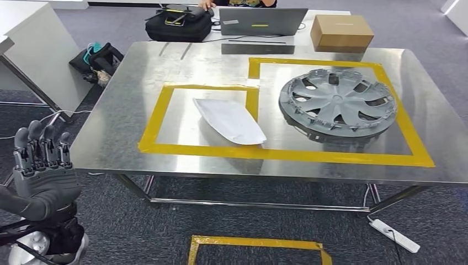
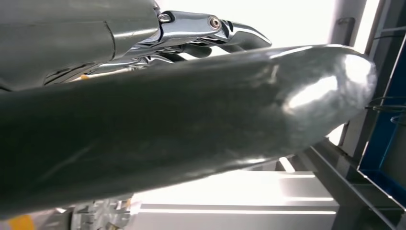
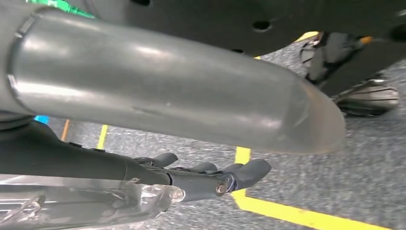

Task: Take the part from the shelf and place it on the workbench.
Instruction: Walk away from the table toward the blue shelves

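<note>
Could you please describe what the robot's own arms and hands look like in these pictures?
The left hand has a grey ribbed cover and darker segmented fingers; its wrist view shows a thick dark-grey thumb and shiny metal finger links. The right hand, in its wrist view, has a thick silver-grey thumb, dark fingers and a small metal screw at one finger.

My left hand (image 1: 41, 171) is grey, with dark ribbed fingers. Both thumbs are thick, smooth and grey; my right hand (image 3: 210, 177) shows a small screw.

A steel workbench (image 1: 138, 72) marked with yellow tape (image 1: 160, 118) carries a white part (image 1: 229, 120) and a grey hubcap (image 1: 338, 101).
</note>
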`<state>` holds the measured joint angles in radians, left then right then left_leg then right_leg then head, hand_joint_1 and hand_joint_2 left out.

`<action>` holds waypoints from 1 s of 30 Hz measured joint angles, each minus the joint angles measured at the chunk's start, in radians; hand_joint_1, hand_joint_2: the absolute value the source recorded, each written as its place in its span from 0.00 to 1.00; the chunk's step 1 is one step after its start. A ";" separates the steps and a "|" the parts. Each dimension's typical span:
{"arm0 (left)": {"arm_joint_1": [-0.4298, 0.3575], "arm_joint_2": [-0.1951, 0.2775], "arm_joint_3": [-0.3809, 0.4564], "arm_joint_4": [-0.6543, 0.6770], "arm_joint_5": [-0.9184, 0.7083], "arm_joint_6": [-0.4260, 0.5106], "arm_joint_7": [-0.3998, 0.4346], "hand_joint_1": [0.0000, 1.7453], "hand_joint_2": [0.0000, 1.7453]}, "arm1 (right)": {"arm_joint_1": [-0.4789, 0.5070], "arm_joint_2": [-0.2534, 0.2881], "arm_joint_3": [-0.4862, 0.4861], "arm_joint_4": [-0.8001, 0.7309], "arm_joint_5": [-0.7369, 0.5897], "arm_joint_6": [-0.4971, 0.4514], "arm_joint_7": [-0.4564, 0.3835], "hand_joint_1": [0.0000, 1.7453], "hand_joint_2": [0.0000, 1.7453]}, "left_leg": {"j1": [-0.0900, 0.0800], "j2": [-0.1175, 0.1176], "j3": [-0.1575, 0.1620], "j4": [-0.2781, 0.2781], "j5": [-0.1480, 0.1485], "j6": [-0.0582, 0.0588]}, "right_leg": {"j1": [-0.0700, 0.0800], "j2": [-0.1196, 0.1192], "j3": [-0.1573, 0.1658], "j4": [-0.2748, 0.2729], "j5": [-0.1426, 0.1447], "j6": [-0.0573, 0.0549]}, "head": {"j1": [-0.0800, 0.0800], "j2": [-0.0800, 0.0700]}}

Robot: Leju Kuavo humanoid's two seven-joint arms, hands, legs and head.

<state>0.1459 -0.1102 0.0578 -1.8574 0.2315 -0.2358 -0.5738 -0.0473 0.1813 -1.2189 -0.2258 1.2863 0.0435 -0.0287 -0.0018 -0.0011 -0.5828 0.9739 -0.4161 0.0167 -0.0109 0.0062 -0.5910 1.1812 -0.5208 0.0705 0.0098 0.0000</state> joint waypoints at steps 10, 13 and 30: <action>0.001 0.000 0.003 0.000 0.001 0.001 0.000 0.00 0.00 | -0.004 -0.001 -0.003 0.000 0.000 0.002 0.001 0.00 0.00 | 0.001 0.000 -0.088 0.166 -0.111 -0.052 | 0.003 -0.005 0.074 -0.205 0.053 -0.054 | -0.012 0.000; 0.001 0.000 0.003 0.001 0.001 0.002 0.000 0.00 0.00 | -0.003 -0.001 -0.003 0.000 0.000 0.001 0.001 0.00 0.00 | 0.002 0.000 -0.095 0.279 -0.141 -0.053 | 0.005 -0.008 0.032 -0.202 0.084 -0.056 | -0.012 0.000; -0.003 0.001 0.009 0.002 -0.002 0.008 0.008 0.00 0.00 | 0.000 0.000 -0.004 0.000 0.000 -0.003 -0.010 0.00 0.00 | -0.003 0.009 0.054 -0.047 -0.007 0.006 | 0.000 -0.007 -0.066 0.064 -0.010 0.007 | 0.000 0.000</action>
<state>0.1426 -0.1097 0.0666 -1.8557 0.2295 -0.2274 -0.5659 -0.0474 0.1812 -1.2225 -0.2255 1.2864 0.0407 -0.0383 -0.0052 0.0079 -0.5289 0.9264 -0.4226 0.0229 -0.0111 -0.0012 -0.6572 1.2450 -0.5304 0.0770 0.0093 0.0000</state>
